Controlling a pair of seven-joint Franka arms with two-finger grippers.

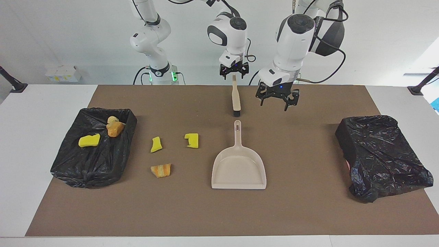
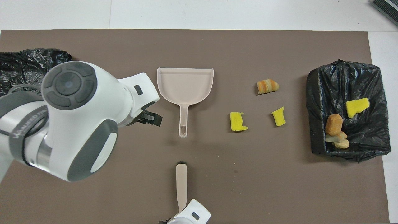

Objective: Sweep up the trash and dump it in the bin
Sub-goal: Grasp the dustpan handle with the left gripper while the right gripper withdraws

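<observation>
Facing view: the right gripper [image 1: 234, 72] hangs over the top of the brush handle, fingers spread, not clamping it as far as I can judge. The brush [image 1: 235, 98] lies with its long axis running away from the robots, bristle end toward the dustpan [image 1: 239, 164], whose handle continues the same line. The left gripper [image 1: 277, 98] hovers open and empty over the mat, beside the brush toward the left arm's end. Three loose trash scraps [image 1: 157, 144] lie well apart from both grippers, toward the right arm's end, between the dustpan and the bin [image 1: 94, 168], which already holds other pieces

Overhead view: the left gripper [image 2: 151, 117] sits just beside the dustpan [image 2: 185, 85] handle, so this arm seems better placed to take the pan. The brush [image 2: 181, 183] lies nearer the robots, right gripper [image 2: 180, 214] at its handle end. The scraps [image 2: 238, 121] lie beside the pan, toward the bin [image 2: 317, 93]
</observation>
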